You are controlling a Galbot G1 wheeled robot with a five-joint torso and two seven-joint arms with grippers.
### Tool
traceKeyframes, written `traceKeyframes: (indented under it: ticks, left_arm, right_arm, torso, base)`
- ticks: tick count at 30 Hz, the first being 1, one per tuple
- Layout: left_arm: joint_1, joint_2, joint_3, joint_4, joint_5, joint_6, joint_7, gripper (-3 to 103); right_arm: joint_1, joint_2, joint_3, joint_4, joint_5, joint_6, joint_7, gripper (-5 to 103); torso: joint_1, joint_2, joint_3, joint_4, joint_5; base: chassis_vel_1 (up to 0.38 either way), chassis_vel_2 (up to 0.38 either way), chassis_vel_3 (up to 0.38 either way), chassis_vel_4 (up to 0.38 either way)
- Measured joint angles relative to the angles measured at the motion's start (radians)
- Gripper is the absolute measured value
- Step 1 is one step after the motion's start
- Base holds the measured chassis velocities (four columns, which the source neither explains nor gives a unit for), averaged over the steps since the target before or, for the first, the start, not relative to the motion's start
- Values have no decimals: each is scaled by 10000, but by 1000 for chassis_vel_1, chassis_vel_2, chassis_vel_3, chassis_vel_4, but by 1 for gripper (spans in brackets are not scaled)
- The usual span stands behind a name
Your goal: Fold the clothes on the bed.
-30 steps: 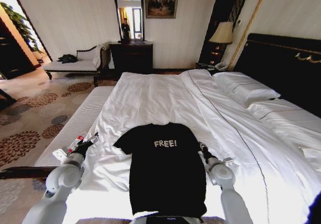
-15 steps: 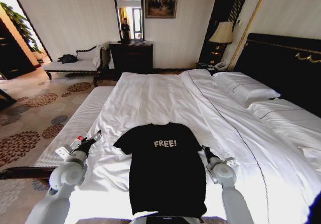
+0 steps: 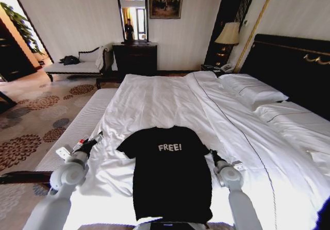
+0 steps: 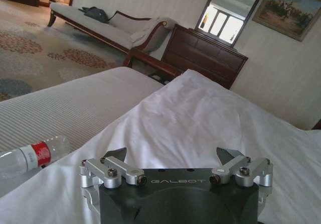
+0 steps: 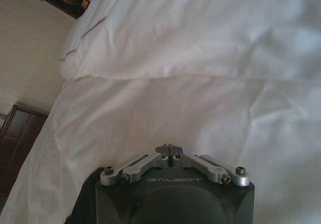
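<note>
Head view shows the black T-shirt lying flat and face up on the white bed, near its foot edge, collar pointing toward the far wall and sleeves spread. Left gripper hovers over the sheet just beside the left sleeve, not touching the shirt; in the left wrist view its fingers stand wide apart and hold nothing. A water bottle lies on the striped bench beside it. Right gripper sits just beside the shirt's right edge, fingertips pressed together, pinching the edge of the right sleeve, over white sheet.
</note>
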Motion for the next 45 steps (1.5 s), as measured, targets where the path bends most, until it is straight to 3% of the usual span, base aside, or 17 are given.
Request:
traceKeyframes:
  ticks: [10,20,33,45]
  left_arm:
    - [-7,-296,0,-93,64,5,-36,100]
    - [-11,-354,12,-154,110,1,-41,100]
    - [93,-406,-95,-400,212,3,-137,100]
    - [499,-673,5,-593,594,0,-117,100]
  right_arm:
    - [456,-349,76,-43,-30,27,60,0]
    - [2060,-1866,-867,-1328,-141,-151,-257,0]
    - [2379,-2745,-782,-1365,46,-217,-298,0]
    - [2410,-2864,-876,-1609,37,-287,-356,0]
  torso:
    - [0,0,0,0,0]
    - [0,0,0,2,0]
    - [0,0,0,-2,1]
    - [-2,0,-1,-1,1]
  base:
    - [0,0,0,0]
    - [0,0,0,0]
    - [0,0,0,0]
    - [0,0,0,0]
